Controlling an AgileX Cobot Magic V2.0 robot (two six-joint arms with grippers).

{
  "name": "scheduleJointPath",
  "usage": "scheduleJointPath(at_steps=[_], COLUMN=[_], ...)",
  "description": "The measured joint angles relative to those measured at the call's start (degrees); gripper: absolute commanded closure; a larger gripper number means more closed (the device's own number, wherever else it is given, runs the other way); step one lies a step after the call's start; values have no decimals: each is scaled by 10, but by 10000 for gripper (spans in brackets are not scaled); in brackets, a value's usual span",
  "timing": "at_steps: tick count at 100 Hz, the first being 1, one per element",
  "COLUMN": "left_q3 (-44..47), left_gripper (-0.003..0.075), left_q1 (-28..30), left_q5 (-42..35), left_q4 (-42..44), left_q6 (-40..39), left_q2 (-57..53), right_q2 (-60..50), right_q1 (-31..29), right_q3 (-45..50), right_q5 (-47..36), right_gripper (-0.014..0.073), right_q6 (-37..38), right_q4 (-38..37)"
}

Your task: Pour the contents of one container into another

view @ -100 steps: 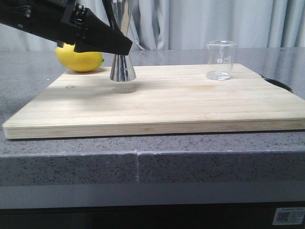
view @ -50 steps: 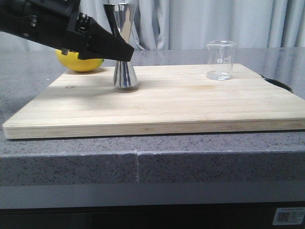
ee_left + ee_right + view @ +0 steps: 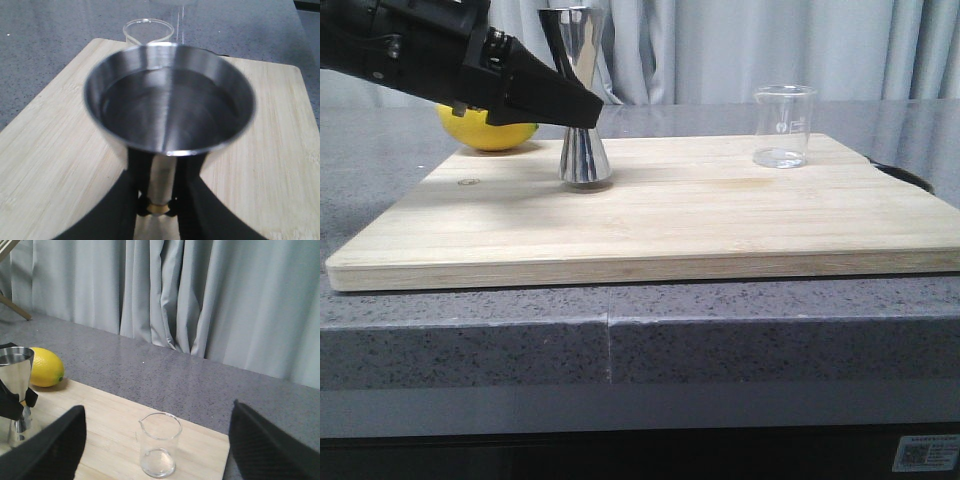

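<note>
Front view: the left claw (image 3: pixel 582 108) covers the jigger (image 3: pixel 582 150) waist and part of the lemon (image 3: pixel 490 135). Left wrist view: jigger rim blurred, base cut off, beaker (image 3: pixel 148 32) mostly hidden behind it. Right wrist view: right claw (image 3: pixel 155 450) fingertips cropped.

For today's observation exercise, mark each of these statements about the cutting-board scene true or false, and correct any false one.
1. The steel jigger stands on the wooden board. True.
2. The left gripper has its jaws at the jigger's narrow waist, by the gold band. True.
3. The glass beaker is held by the right gripper. False: it stands free on the board, and the right gripper's jaws are wide apart.
4. The lemon lies on the board. False: it rests on the grey countertop behind the board's far left corner.
5. The beaker is full to the brim. False: it looks empty or nearly so.
</note>
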Motion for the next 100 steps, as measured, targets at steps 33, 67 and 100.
scheduleJointPath(at_steps=[33, 67, 100], left_q3=[0, 0, -1], left_gripper=[730, 730, 730], left_q1=[0, 0, 0], left_q5=[0, 0, 1], left_q4=[-1, -1, -4], left_q6=[0, 0, 0], left_q2=[6, 6, 17], right_q2=[0, 0, 0], right_q1=[0, 0, 0], right_q3=[0, 0, 0], right_q5=[0, 0, 0], right_gripper=[60, 60, 60], right_q6=[0, 0, 2], right_q4=[-1, -1, -1])
